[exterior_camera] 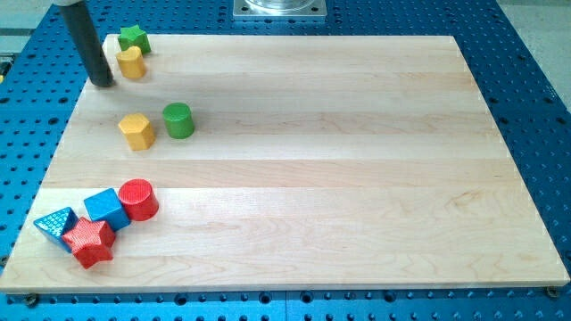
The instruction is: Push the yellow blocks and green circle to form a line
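At the far left of the wooden board [294, 134], my tip [103, 84] rests on the surface just left of the upper yellow block [131, 62], close to it but with a sliver of board showing between them. There is no jaw to open or close here: the rod is bare and holds nothing, and it can only push.

That upper yellow block sits at the far left corner, touching or almost touching the green star [134, 38] just beyond it; I cannot tell whether they are in contact. Nearer, the yellow hexagon-like block [136, 131] stands just left of the green circle [178, 120], with a small gap between them.

All three task pieces look like small, stiff, light blocks that should slide easily on the smooth wood. They would likely spin or slip aside if struck off-centre, so each push should meet the middle of a flat side. The green circle, being round, will probably roll off the rod most readily and needs a push straight through its centre.

At the near left corner, well apart, cluster a blue triangle [55, 224], a red star [88, 242], a blue cube [107, 209] and a red cylinder [138, 199].
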`<state>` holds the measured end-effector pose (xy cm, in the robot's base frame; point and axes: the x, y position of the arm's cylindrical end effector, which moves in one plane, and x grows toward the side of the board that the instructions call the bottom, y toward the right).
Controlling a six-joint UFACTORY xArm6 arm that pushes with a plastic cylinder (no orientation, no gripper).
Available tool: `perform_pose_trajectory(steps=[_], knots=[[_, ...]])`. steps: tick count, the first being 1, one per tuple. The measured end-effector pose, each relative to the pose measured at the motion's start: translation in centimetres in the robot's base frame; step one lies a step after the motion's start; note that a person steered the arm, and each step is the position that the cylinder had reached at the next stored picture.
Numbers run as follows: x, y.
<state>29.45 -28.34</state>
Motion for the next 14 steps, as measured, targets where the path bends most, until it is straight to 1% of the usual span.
perform_pose_trajectory(steps=[1, 2, 3, 4, 5, 6, 7, 9, 10, 11, 12, 13, 14], knots=[[-2.6, 0.5], [-4.1, 2.2], [-3.6, 4.5], [-1.5, 4.4], [1.7, -2.0], [2.0, -0.5], [-1.6, 0.2], [-1.5, 7.4], [-1.2, 3.6], [2.0, 0.5], [6.0, 0.8], [9.3, 4.4], [11.3, 9.5]])
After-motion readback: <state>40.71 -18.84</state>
